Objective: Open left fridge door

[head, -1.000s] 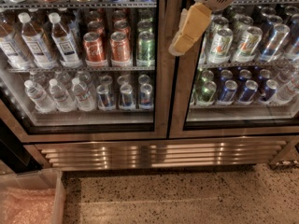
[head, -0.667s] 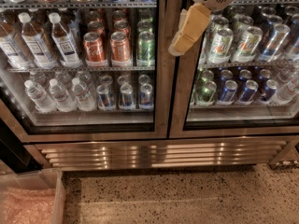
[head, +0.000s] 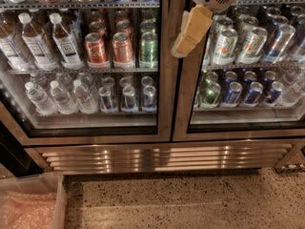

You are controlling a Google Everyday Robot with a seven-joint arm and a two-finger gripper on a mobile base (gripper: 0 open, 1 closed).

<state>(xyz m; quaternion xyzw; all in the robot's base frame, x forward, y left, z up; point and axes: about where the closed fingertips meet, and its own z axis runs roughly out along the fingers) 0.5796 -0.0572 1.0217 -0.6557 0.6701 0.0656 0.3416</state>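
Cream-yellow gripper (head: pixel 189 35) hangs at centre seam by steel-framed clear-glass left fridge door (head: pixel 88 63), door shut; grip state: can't tell.

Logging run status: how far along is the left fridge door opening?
Done: the gripper is up at the centre seam between the two doors, in front of the steel frame.
In hand: lining up on the door edge, by the look of it; whether it touches the frame cannot be told.
Left: the left fridge door sits flush in the fridge, fully shut, so catching its edge and pulling it open remain.
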